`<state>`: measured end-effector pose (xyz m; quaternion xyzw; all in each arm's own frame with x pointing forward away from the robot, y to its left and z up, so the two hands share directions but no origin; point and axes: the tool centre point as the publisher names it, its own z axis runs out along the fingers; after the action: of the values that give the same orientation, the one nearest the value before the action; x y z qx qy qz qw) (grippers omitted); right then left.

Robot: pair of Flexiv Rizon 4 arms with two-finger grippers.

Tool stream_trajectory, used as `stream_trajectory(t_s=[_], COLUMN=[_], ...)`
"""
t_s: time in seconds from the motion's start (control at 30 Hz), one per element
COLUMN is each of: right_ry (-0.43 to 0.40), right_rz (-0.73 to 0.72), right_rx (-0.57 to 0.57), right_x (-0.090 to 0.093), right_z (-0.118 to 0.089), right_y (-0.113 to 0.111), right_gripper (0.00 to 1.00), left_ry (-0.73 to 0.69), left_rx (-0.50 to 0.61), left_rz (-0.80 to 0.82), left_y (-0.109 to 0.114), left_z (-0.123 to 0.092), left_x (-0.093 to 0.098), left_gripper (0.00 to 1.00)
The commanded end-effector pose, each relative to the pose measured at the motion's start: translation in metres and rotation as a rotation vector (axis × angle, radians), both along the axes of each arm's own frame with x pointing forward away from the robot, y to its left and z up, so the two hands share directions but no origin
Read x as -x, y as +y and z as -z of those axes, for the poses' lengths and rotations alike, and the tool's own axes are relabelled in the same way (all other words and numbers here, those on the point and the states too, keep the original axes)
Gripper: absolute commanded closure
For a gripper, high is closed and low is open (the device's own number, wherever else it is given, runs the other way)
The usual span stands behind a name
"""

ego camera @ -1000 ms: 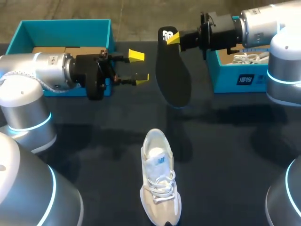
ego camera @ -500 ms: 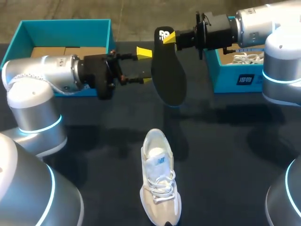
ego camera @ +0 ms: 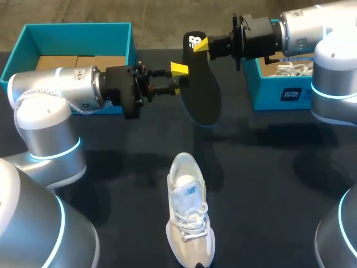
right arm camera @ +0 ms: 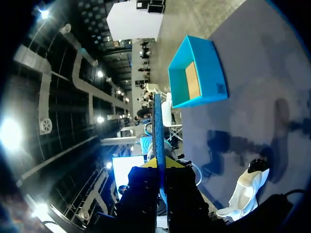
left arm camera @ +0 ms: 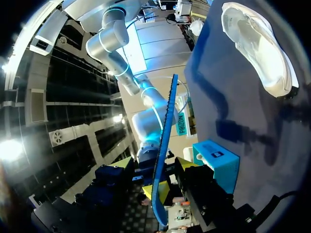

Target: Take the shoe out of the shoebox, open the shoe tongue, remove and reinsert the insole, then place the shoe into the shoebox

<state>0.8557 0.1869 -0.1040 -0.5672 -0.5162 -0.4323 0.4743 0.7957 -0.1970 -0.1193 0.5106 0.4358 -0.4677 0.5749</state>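
Insole (ego camera: 202, 95) — flat, black, foot-shaped — in right gripper (ego camera: 203, 44)

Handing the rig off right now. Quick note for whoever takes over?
Right end effector: shut on one end of the insole, holding it in the air over the table.
Left end effector: open, fingers either side of the insole's edge, not gripping.
Shoe: out of the box, upright on the table near the front edge.
Left teal box and right teal box at the back.
Done: shoe out, insole removed.
Left: reinsert insole, box the shoe.
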Motion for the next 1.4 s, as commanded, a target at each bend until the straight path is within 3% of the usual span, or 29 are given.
stream_trajectory(t_s=[0.03,0.43,0.6,0.67,1.1,1.17,1.4], right_ry=[0.0,0.0,0.0,0.0,0.0,-0.001,-0.019], right_rz=[0.0,0.0,0.0,0.0,-0.01,-0.006,0.006], right_rx=[0.001,0.001,0.001,0.001,-0.01,-0.013,-0.023], right_x=[0.0,0.0,0.0,0.0,0.0,0.0,0.009], right_z=[0.0,0.0,0.0,0.0,0.0,0.0,0.002], right_y=[0.001,0.001,0.001,0.001,0.002,0.002,-0.004], right_gripper=[1.0,1.0,1.0,1.0,1.0,0.0,0.0], left_ry=[-0.001,-0.002,0.002,0.001,-0.003,-0.004,-0.009], left_rx=[-0.003,-0.018,-0.023,-0.025,-0.031,-0.031,-0.028], left_rz=[-0.005,-0.009,-0.012,-0.014,-0.018,-0.018,-0.029], left_y=[-0.008,-0.019,-0.021,-0.021,-0.021,-0.021,-0.014], left_z=[0.001,0.004,0.004,0.005,0.007,0.007,0.005], left_x=[-0.002,-0.003,-0.005,-0.005,-0.005,-0.005,-0.005], left_gripper=[0.5,0.64,0.81,1.0,1.0,1.0,1.0])
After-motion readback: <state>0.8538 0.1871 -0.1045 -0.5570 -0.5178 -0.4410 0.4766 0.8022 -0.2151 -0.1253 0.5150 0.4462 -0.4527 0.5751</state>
